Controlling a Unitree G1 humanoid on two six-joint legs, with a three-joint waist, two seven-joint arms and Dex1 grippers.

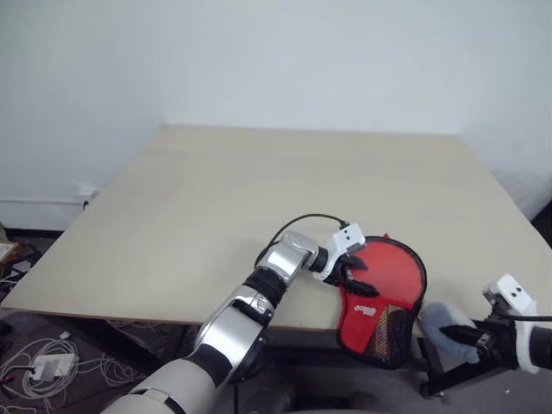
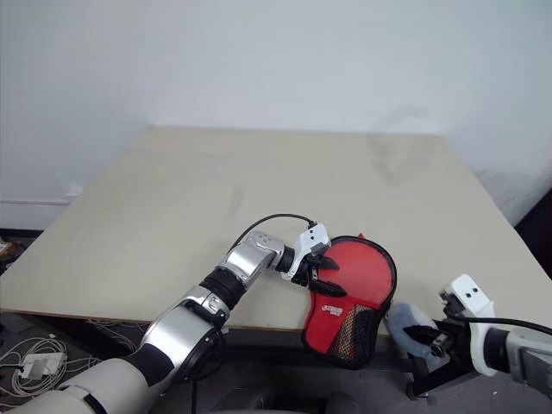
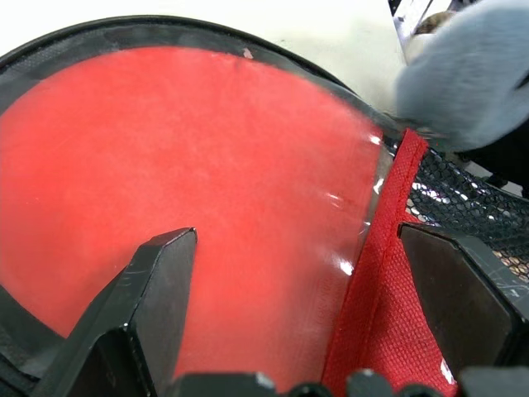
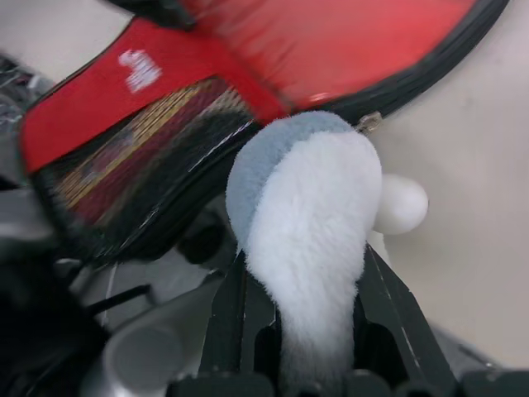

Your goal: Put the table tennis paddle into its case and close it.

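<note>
Right wrist view, case point(image 4: 124, 91) white logo point(image 4: 131, 59), unreadable

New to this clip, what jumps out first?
The red case at the table's near edge, its black mesh end overhanging the edge and the paddle's red face showing through the clear panel. The left end effector sits on it with fingers spread. Just off the edge to the right, the right end effector is clamped on the case's grey fluffy charm.

Grey fluffy charm point(image 4: 310, 240) pinched btwn R gripper point(image 4: 310, 331) fingers point(image 4: 235, 318), red case point(image 4: 165, 99) just beyond.
</note>
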